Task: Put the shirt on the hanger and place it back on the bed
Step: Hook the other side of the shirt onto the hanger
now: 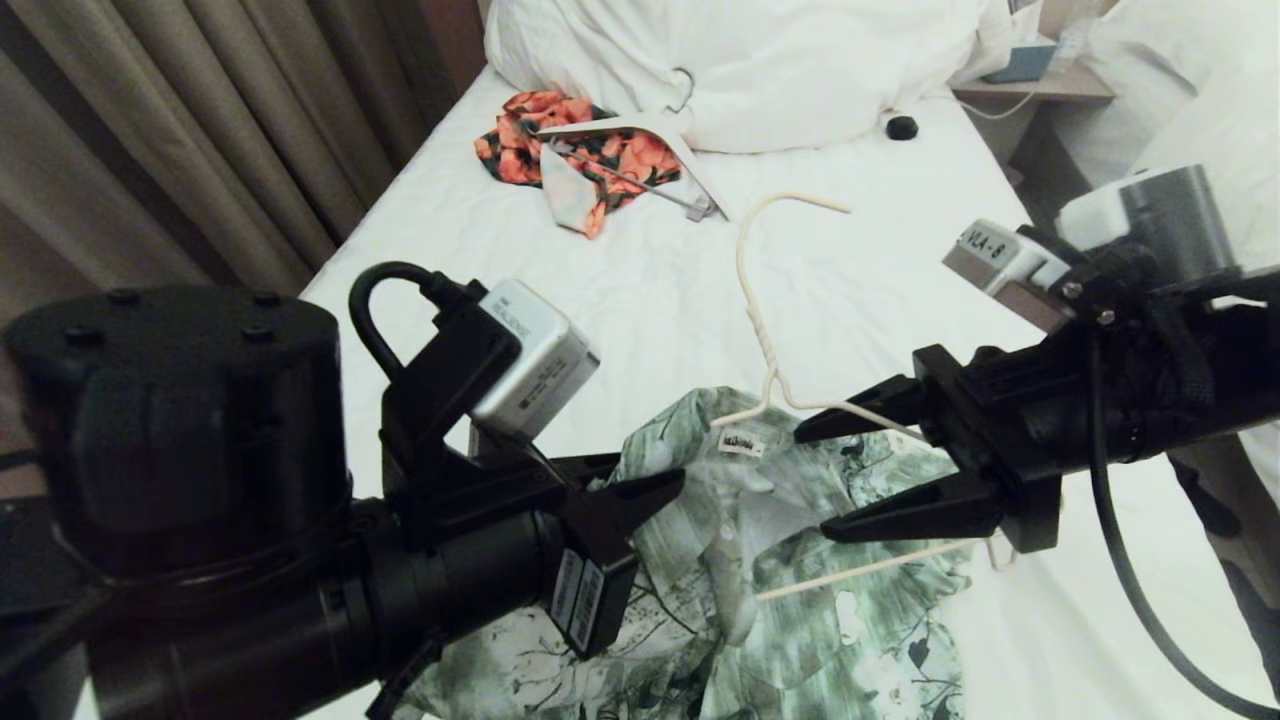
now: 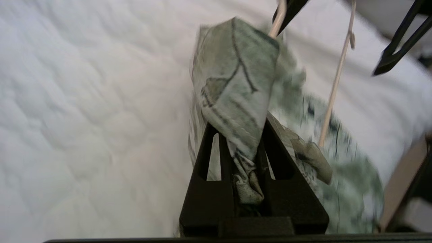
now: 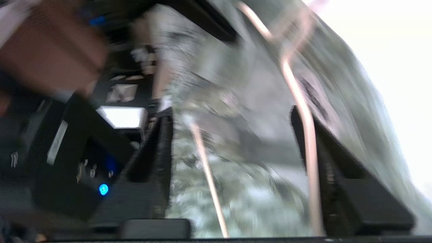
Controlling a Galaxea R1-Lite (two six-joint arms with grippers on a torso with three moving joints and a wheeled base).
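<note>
The green and white shirt (image 1: pixel 800 620) lies crumpled on the bed (image 1: pixel 880 300) near its foot, its neck label facing up. My left gripper (image 1: pixel 640 495) is shut on a fold of the shirt (image 2: pixel 233 77) at its left side, and the cloth is bunched between the jaws of my left gripper (image 2: pixel 238 130). The cream wire hanger (image 1: pixel 752 290) rests with its hook towards the pillow and its frame's left end inside the shirt's collar. My right gripper (image 1: pixel 815 482) is open over the hanger's right half. One wire of the hanger (image 3: pixel 206 168) runs between the jaws of my right gripper (image 3: pixel 233 131).
An orange-red floral garment (image 1: pixel 520 140) and a wide white hanger (image 1: pixel 655 125) lie farther up the bed, below the bunched white duvet (image 1: pixel 760 60). A small black object (image 1: pixel 901 127) sits beside it. Curtains (image 1: pixel 200 130) hang on the left, and a nightstand (image 1: pixel 1040 85) stands on the right.
</note>
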